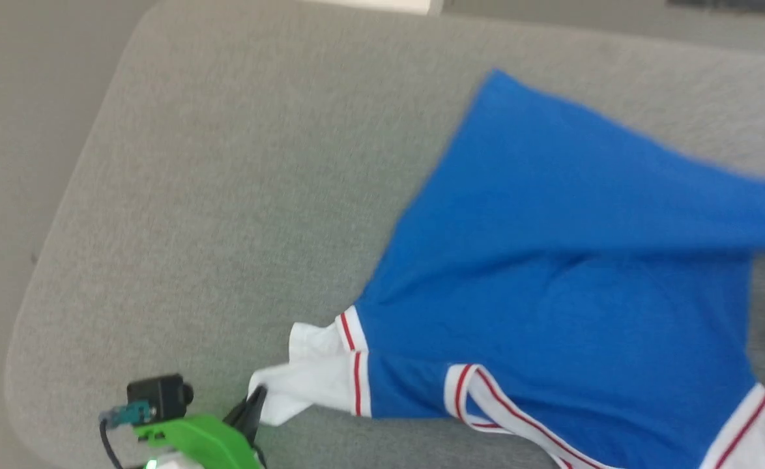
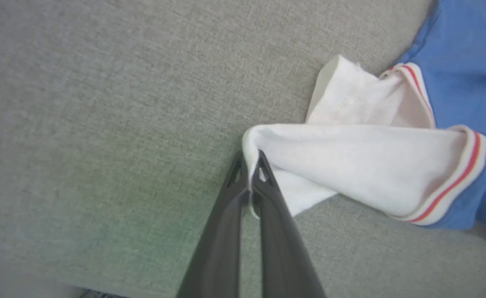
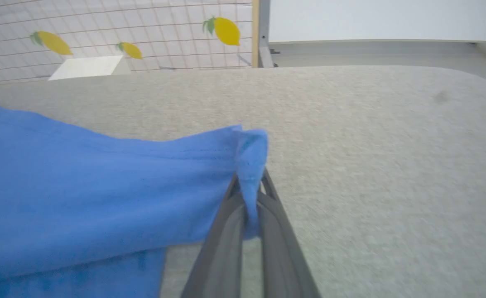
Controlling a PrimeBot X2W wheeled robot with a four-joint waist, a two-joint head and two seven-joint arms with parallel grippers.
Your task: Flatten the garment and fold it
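Head view: garment (image 1: pixel 552 260) lies blue across right half of grey pad (image 1: pixel 226 163); red-striped collar and white sleeve (image 1: pixel 311 384) toward near edge; left gripper (image 1: pixel 255 400), low left, clamped on sleeve tip. Right wrist view: right gripper (image 3: pixel 249 184) pinched tight on blue hem (image 3: pixel 251 145) corner; cloth there raised off pad, stretching away to that view's left.

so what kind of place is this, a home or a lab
Probably an indoor folding workstation rather than a lived-in home: a grey fabric-covered surface holding the garment, a lemon-print backdrop and a plain white panel behind it.
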